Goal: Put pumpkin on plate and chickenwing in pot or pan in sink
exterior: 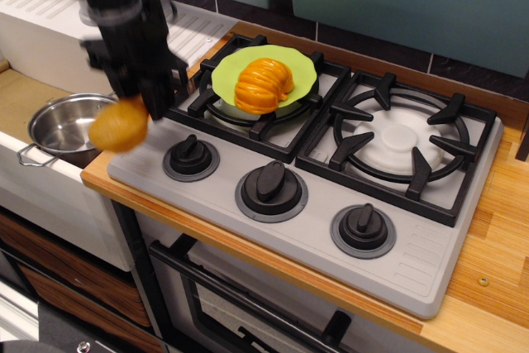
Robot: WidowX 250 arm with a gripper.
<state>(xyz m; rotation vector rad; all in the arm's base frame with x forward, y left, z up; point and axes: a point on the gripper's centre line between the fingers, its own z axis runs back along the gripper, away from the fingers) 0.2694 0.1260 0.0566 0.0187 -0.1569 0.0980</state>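
**Chickenwing held at the stove's left edge, pot just beyond**

From my seat I see the chickenwing (119,125) blurred at the near-left corner of the stove top (331,196), overhanging the wooden counter edge (248,247). The pot (64,128) sits in the sink (33,97) just at its 9 o'clock, its rim partly hidden behind the toy. The pot's mouth is open and unobstructed; its wire handle (29,153) points toward 7 o'clock.

Only the bulbous end of the chickenwing shows; I cannot tell its long axis through the blur.

The gripper (142,98) comes down from 12 o'clock onto the toy's upper right, its fingers closed against it, though how firmly I cannot tell.

At 2 o'clock from the gripper the pumpkin (263,84) lies on the plate (225,76), resting on the left burner grate (264,126), ribs running toward 2 o'clock.
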